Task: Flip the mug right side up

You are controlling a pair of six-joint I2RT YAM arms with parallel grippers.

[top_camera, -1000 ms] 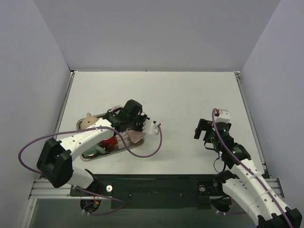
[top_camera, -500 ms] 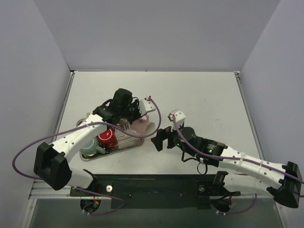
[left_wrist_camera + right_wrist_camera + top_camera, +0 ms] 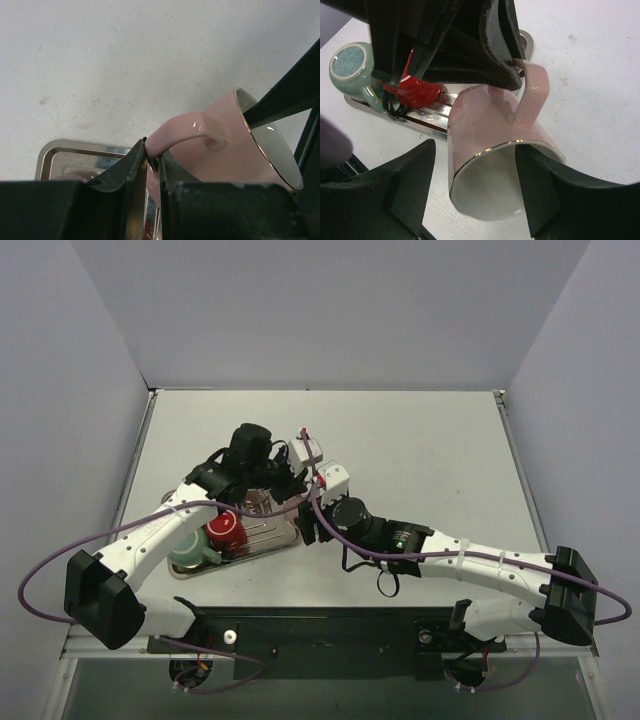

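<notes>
A pink mug (image 3: 490,125) with a gold rim lies tilted on its side above the table, its mouth toward the right wrist camera. My left gripper (image 3: 152,155) is shut on the mug's handle (image 3: 185,127) and holds it up beside the tray. My right gripper (image 3: 477,150) is open at the mug's rim. One finger (image 3: 555,195) is at the mouth's right edge and the other (image 3: 400,190) is outside the left wall. In the top view the two grippers (image 3: 300,502) meet and hide most of the mug.
A metal tray (image 3: 272,540) lies at the front left, also in the right wrist view (image 3: 420,122). It holds a red mug (image 3: 226,525) and a green mug (image 3: 190,550) standing upside down. Purple cables loop near both arms.
My right arm has swung from the right side of the table across to the pink mug. My left gripper has lifted the mug off the tray and turned its mouth toward the right gripper.
</notes>
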